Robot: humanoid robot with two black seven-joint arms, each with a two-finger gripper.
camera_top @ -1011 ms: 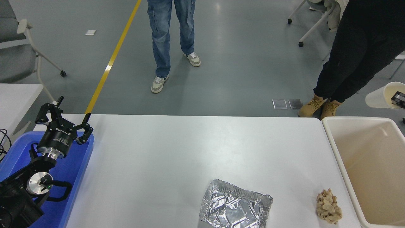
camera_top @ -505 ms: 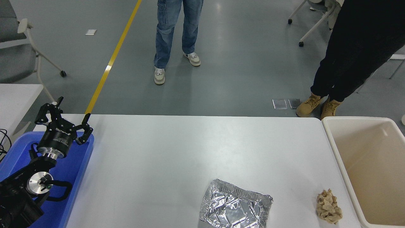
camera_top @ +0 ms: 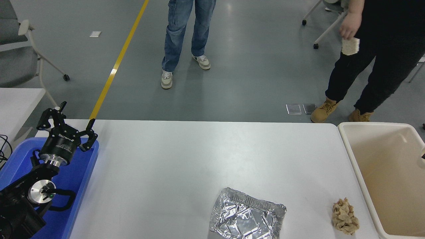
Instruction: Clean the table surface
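At the near edge of the table surface (camera_top: pixel 186 166) sit a crumpled foil tray (camera_top: pixel 246 219), right of centre, and a wad of brown paper (camera_top: pixel 345 216) further right, close to the beige bin (camera_top: pixel 352 156) that stands against the table's right end; both are exactly where they lay a second ago. The left gripper (camera_top: pixel 68 121) hangs parked over the blue tray (camera_top: pixel 83 186) at the near left, its fingers spread wide and holding nothing, also unmoved. What has changed is on the right: the right gripper, a second ago just visible at the right edge above the bin, has come down to the bin and is now almost out of view, so its fingers cannot be judged. That probably means the foil tray and paper wad remain to be cleared. The tabletop fills the middle of the scene, its long axis running left to right. Beyond it, two people stand on the grey floor; one has shifted stance.
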